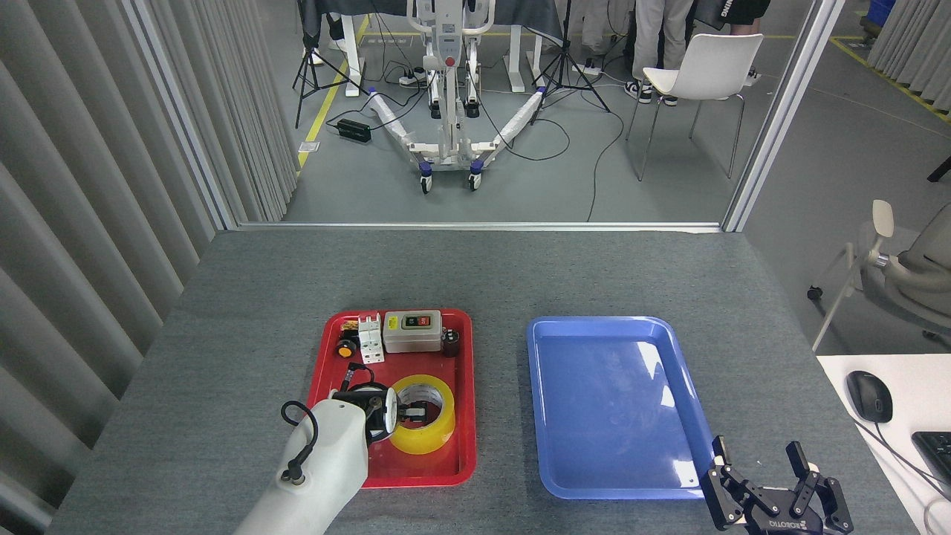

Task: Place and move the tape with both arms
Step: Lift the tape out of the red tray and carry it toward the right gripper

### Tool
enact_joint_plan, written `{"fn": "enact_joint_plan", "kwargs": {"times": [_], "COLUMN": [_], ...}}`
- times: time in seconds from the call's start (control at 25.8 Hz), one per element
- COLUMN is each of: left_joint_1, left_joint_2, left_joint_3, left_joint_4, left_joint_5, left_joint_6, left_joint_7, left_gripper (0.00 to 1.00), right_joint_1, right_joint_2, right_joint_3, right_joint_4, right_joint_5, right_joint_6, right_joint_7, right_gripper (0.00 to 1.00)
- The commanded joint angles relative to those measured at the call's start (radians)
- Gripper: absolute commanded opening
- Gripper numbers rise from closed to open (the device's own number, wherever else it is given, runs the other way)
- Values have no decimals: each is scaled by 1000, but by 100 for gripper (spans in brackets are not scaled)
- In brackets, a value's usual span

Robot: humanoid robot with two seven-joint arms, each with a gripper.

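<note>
The yellow tape roll [429, 440] lies flat in the near half of the red tray [466, 416], its white core facing up. My left arm comes in from the bottom left. Its white wrist hangs over the tray's near left corner, and my left gripper [414, 410] reaches down into the hole of the roll. Dark finger parts show inside the core, but the wrist hides the rest, so the grip is unclear. My right gripper [765, 475] hovers at the bottom right, just off the near right corner of the blue tray [617, 401], open with nothing between its fingers.
The far half of the red tray holds a grey switch box [411, 331], a white breaker [370, 338], a small yellow-and-black button [345, 348] and a dark cylinder [450, 342]. A white desk with a mouse [869, 395] stands to the right of the grey table.
</note>
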Motion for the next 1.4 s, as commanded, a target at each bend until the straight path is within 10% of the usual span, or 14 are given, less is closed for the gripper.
{"fn": "enact_joint_plan", "kwargs": {"times": [0.0,0.43,0.78,0.89,1.01,1.24,1.36], "left_joint_1": [1,15,193,250,323,483,573], "left_joint_2": [2,15,12,10,15,-19,-40], "left_joint_3": [0,60,287,376,446,506,511], "left_joint_4": [0,-44,-368,-452,-548,-655,-699], "left_joint_5": [0,-5,8,193,552,811,920], "left_joint_6": [0,-32,-148,-210,-266,-391,-443], "left_joint_7": [0,8,65,68,66,54,12], "left_gripper": [23,13,2,2,2,2,2], "right_joint_1": [1,-8,-37,-49,-48,-40,-52], "right_joint_2": [-7,-18,-22,-34,-126,-547,-723], "right_joint_3": [0,-9,-14,-3,32,305,463], "right_joint_4": [0,-6,-17,-44,-58,-49,-32], "right_joint_5": [-1,-1,-11,-30,-221,-953,-1122], "right_joint_6": [-6,-11,-12,-17,-72,-247,-361], "right_joint_7": [0,-2,-2,0,0,0,-2], "right_gripper": [100,100,100,100,100,100,100]}}
